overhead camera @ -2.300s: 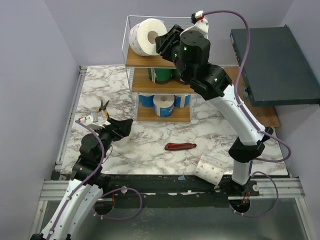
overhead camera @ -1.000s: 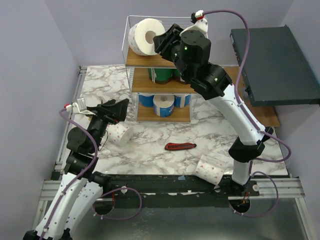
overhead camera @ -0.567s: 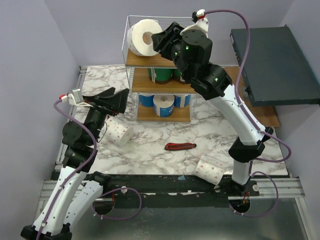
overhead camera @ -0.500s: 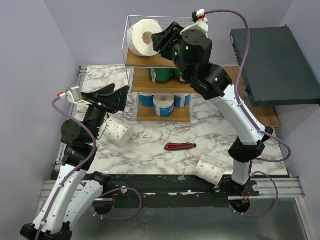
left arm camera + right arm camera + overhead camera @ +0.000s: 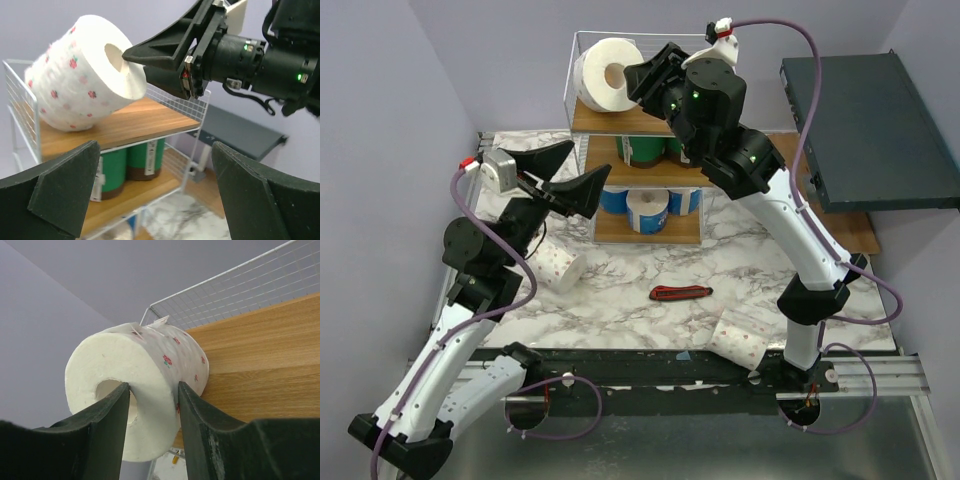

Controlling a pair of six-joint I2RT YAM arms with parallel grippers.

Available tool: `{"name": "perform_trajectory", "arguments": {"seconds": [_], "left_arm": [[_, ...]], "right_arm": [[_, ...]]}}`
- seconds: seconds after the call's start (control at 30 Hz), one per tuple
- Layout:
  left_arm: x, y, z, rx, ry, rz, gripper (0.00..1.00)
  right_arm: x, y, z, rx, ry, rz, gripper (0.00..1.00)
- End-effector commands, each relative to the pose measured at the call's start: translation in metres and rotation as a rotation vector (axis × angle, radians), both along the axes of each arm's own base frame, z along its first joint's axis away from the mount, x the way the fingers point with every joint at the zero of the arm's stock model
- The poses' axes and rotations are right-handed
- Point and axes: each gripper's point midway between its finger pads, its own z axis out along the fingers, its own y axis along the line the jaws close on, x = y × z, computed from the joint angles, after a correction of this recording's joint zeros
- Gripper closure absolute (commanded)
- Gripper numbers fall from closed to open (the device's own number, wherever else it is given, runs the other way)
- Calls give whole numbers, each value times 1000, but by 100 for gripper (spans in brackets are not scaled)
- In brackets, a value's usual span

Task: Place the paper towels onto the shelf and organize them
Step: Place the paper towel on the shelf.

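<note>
Since the earlier overhead frames, the left arm has climbed from low over the table to shelf height. Its left gripper (image 5: 590, 160) now points at the shelf (image 5: 620, 122) with jaws spread wide and empty. The right gripper (image 5: 638, 78) has barely shifted and stays clamped on the white dotted roll (image 5: 605, 72) on the top tier. That roll lies on its side, its core facing the right arm, so the right arm is the nearer one. Two loose dotted rolls remain on the table, one under the left arm (image 5: 556, 266) and one by the right base (image 5: 740, 338).

From the left wrist, the left gripper (image 5: 154, 146) frames the shelf (image 5: 140, 120) from well apart. The white dotted roll (image 5: 80, 95) sits up and to the left of it, apparently tilted. The right gripper (image 5: 145, 65) has one finger in the core.

From the right wrist, the right gripper (image 5: 150, 390) pinches the wall of the white dotted roll (image 5: 150, 355), one finger inside the core and one outside. The roll's far end rests against the wooden board of the shelf (image 5: 250, 345).
</note>
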Motion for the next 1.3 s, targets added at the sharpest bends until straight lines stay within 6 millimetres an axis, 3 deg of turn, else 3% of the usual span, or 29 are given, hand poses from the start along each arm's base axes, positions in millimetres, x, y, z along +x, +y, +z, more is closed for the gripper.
{"name": "perform_trajectory", "arguments": {"seconds": [0.0,0.17,0.3,0.73,0.97,1.27], "left_arm": [[3,20,9,252,-260,248,1],[24,29,-3,411,-354,408,1],[34,24,-3,477,-456,465,1],[45,5,25,490,-652,539,2],[59,-14,31,522,-676,555,1],[88,-23,38,540,-632,599,2]], "right_arm": [[-1,-5,9,29,-14,4,53],[0,-6,7,29,-9,5,53],[-1,-7,8,30,-8,10,53],[0,-6,0,10,7,18,53],[0,-10,-2,5,14,17,53],[-2,-11,1,3,7,29,53]]}}
